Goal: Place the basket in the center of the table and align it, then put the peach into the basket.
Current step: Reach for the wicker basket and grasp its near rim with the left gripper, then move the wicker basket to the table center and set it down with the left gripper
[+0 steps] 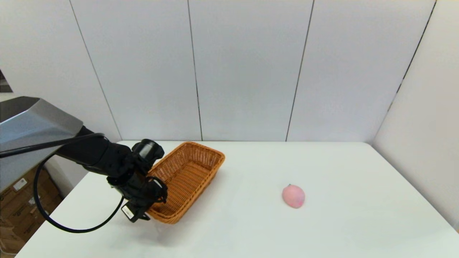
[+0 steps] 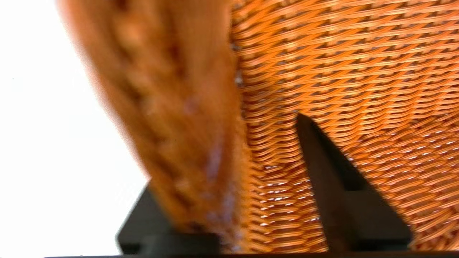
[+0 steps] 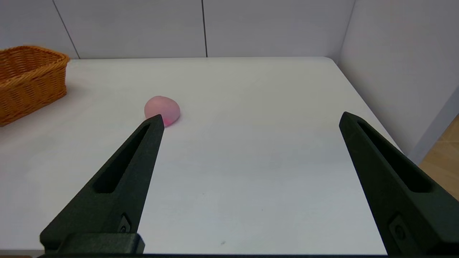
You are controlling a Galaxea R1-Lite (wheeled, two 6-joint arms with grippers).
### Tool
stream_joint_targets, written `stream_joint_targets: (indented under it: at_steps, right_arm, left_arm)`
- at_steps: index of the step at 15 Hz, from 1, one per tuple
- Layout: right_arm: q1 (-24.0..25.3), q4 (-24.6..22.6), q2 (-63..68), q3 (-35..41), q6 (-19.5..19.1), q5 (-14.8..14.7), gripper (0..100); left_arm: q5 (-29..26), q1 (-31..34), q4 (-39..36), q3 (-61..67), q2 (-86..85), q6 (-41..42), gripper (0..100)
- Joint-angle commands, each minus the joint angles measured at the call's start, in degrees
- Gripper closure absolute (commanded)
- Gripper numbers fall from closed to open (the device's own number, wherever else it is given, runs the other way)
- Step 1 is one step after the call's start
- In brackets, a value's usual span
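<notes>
Gripping the orange-brown woven wicker basket's (image 1: 186, 172) rim, your left hand (image 1: 148, 211) must drag it centreward; right hand (image 3: 251, 122) waits wide.

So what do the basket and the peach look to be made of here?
The basket looks like woven wicker or rattan, orange-brown: the left wrist view shows rows of thin interlaced strands with a slight sheen and a braided rim. The peach is matte pale pink with a darker blotch low on one side; real or imitation cannot be told from its look.
</notes>
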Motion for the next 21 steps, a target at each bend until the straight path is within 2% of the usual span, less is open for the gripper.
stream_joint_targets:
  at_steps: [1, 7, 10, 13, 14, 18, 21]
  right_arm:
    - [0.0, 0.0, 0.0, 0.0, 0.0, 0.0, 0]
    - [0.0, 0.0, 0.0, 0.0, 0.0, 0.0, 0]
    - [0.0, 0.0, 0.0, 0.0, 0.0, 0.0, 0]
    - [0.0, 0.0, 0.0, 0.0, 0.0, 0.0, 0]
    - [0.0, 0.0, 0.0, 0.0, 0.0, 0.0, 0]
    - [0.0, 0.0, 0.0, 0.0, 0.0, 0.0, 0]
    - [0.0, 0.0, 0.0, 0.0, 0.0, 0.0, 0]
  left_arm:
    - [0.0, 0.5, 0.1, 0.0, -0.2, -0.4, 100]
    - [-0.5, 0.3, 0.0, 0.5, -3.6, -0.1, 100]
    - [-7.3, -2.5, 0.4, 0.8, -15.7, 5.3, 100]
    - [-8.5, -6.3, 0.5, 1.8, -20.4, 8.6, 100]
    - [-9.0, -6.8, 0.4, 2.4, -20.7, 10.0, 100]
    - [-16.9, -7.1, 0.2, 4.3, -19.8, 18.9, 100]
    - [-18.1, -7.0, -0.3, 5.0, -15.8, 26.6, 100]
